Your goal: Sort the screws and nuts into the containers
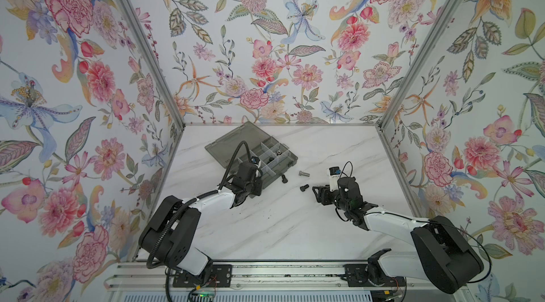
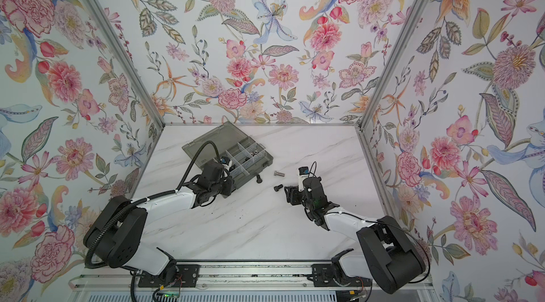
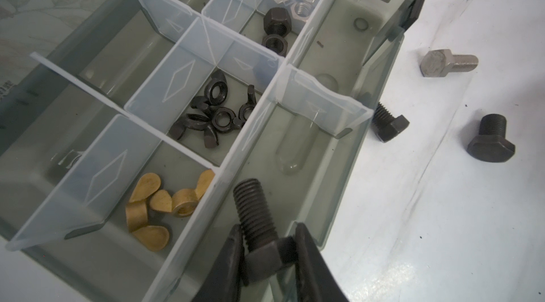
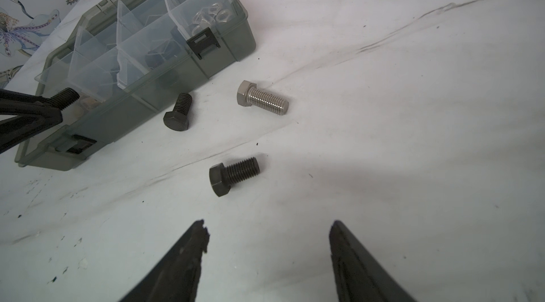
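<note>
Clamped by its hex head between the left fingers, the held bolt points its black threaded shank out past their tips, over the organizer box; I read this as the placing step for 1 screw. Widest of all is the marble bench. On it the box sits open, under and ahead of the left fingers and well off to 1 side of the right fingers, which stand wide apart and empty, low over the bench. Just beyond the held head runs the long front compartment, apparently bare. The next move, I judge, is a slight shift so the whole bolt clears the divider, then parting the fingers, since the shank's tip seems to overlap that wall beside the brass wing nuts. 3 more lie loose on the bench: the silver bolt farthest ahead of the right fingers, the wall-side bolt close against the box, and the near bolt just ahead of their tips, a likely pick. Further beyond the left fingers sit black wing nuts and mixed hex nuts. In both top views the left fingers are hidden under their own wrist, which also covers part of the box. Rear cells show only through cloudy dividers, a silvery piece behind 1 is unidentifiable, and the held bolt's height above the floor I cannot tell.
</note>
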